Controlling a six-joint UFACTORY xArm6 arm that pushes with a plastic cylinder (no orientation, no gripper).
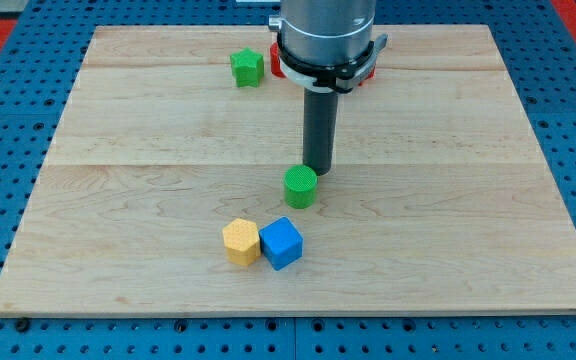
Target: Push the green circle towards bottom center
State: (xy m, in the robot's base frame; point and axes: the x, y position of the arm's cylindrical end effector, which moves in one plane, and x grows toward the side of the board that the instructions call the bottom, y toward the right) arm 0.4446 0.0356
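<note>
We see my tip (318, 170) touching the far-right edge of the green circle (301, 186) mid-board, gripping nothing, with the yellow hexagon (240, 242) touching the blue cube (282, 243) nearer us, and a green block (247, 68) near the far edge.

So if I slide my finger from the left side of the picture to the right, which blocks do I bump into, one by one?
Yellow hexagon block → green star-shaped block → blue cube → green circle, with my tip just behind it, on its top-right edge. The two red blocks behind the arm are mostly hidden, so I've left them out.
</note>
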